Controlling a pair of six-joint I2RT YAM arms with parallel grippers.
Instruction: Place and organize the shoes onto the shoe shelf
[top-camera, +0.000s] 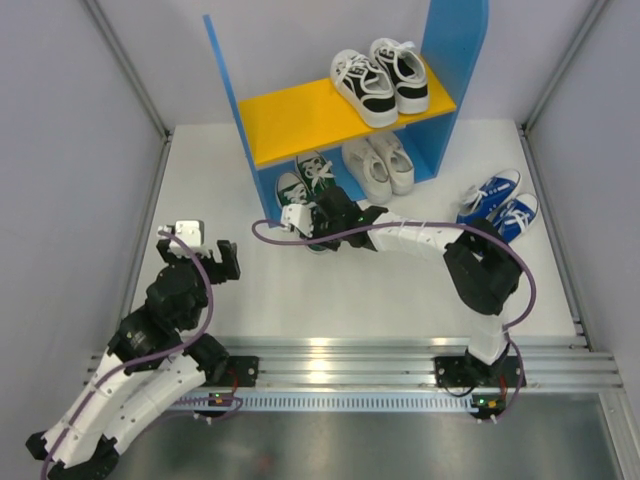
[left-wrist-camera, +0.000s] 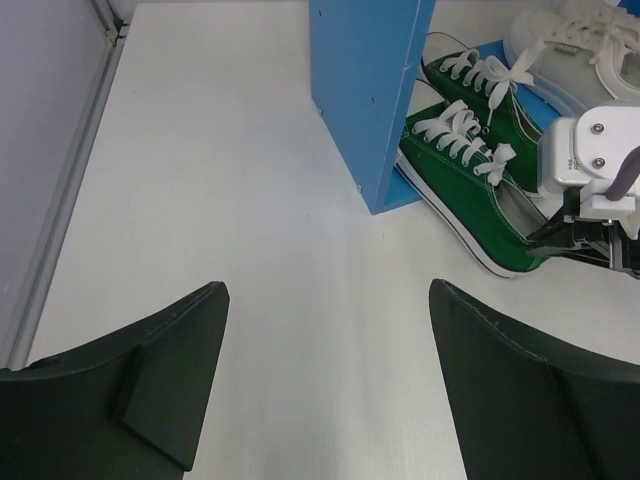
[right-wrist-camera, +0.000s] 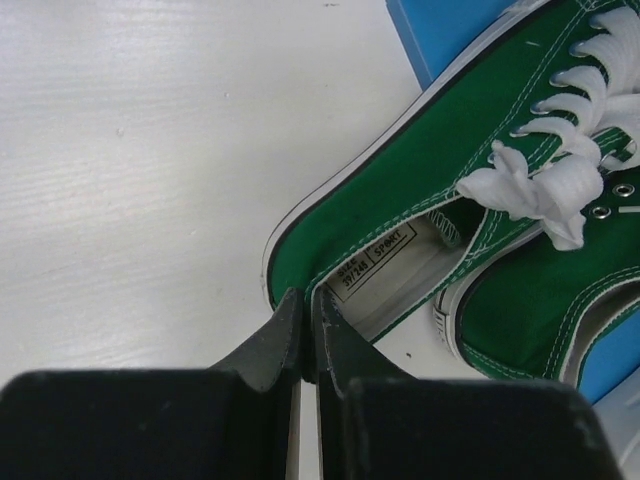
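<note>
The shoe shelf (top-camera: 300, 115) has blue sides and a yellow board. The green pair sits at its lower left: one shoe (top-camera: 318, 170) is further in, the other (top-camera: 295, 190) has its heel sticking out in front. My right gripper (top-camera: 318, 222) is shut on that shoe's heel rim; in the right wrist view the fingers (right-wrist-camera: 307, 300) pinch the collar of the green shoe (right-wrist-camera: 400, 190). The white pair (top-camera: 380, 165) sits at the lower right. The blue pair (top-camera: 500, 205) lies on the table to the right. My left gripper (left-wrist-camera: 328, 290) is open and empty over bare table.
A black-and-white pair (top-camera: 380, 80) stands on the yellow board. The shelf's blue left panel (left-wrist-camera: 370, 90) stands just left of the green shoes (left-wrist-camera: 470, 190). Metal frame posts and grey walls border the table on both sides.
</note>
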